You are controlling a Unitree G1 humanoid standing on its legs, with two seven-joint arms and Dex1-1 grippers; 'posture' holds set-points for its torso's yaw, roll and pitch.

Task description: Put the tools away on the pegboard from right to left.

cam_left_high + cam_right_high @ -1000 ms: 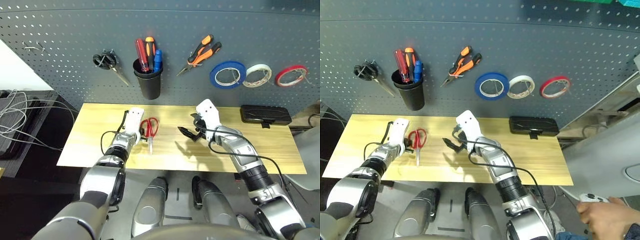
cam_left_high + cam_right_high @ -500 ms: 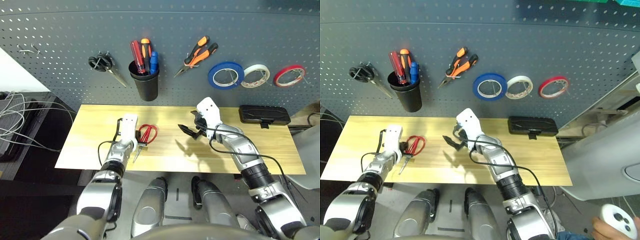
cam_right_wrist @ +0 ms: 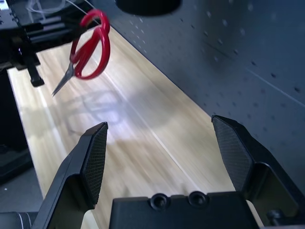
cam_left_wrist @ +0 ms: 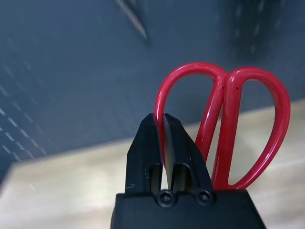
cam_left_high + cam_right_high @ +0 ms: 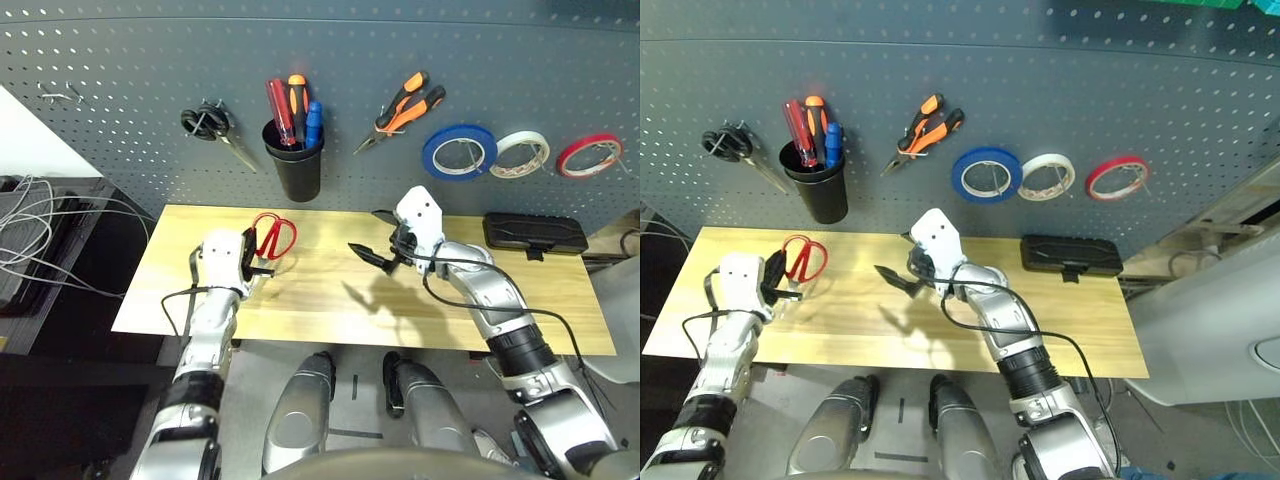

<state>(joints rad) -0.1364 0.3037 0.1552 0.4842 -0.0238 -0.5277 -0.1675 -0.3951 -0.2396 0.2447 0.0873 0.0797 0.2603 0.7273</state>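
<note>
"Where are the red scissors point(image 4: 282, 112) now?" the first asks.

"In the robot's left gripper point(image 4: 163, 143), lifted above the wooden table point(image 5: 330, 310)," the second replies. "Its two black fingers pinch one handle loop, and the blades point down toward the wood."

"Why hold them by the loop?"

"Probably so the other loop stays free to slip over a hook. The hook with the black-handled scissors looks like the likely home, left of the black cup."

"And the right gripper point(image 3: 159, 157)?"

"It stands wide, with nothing between its fingers, over the table. It seems parked there to leave the other arm room."

"Are the other tools away?"

"They look it. The blue tape point(image 5: 459, 152) and the pliers point(image 5: 401, 111) hang on the board, and the blue-handled screwdriver point(image 5: 314, 122) stands in the black cup point(image 5: 297, 170). Their order from the right suggests the scissors are the last piece."

"How do the scissors look?"

"Glossy red handles, two long rounded loops side by side, with slim, pointed metal blades. The smooth loop might swivel in the grip if it brushed the board."
</note>
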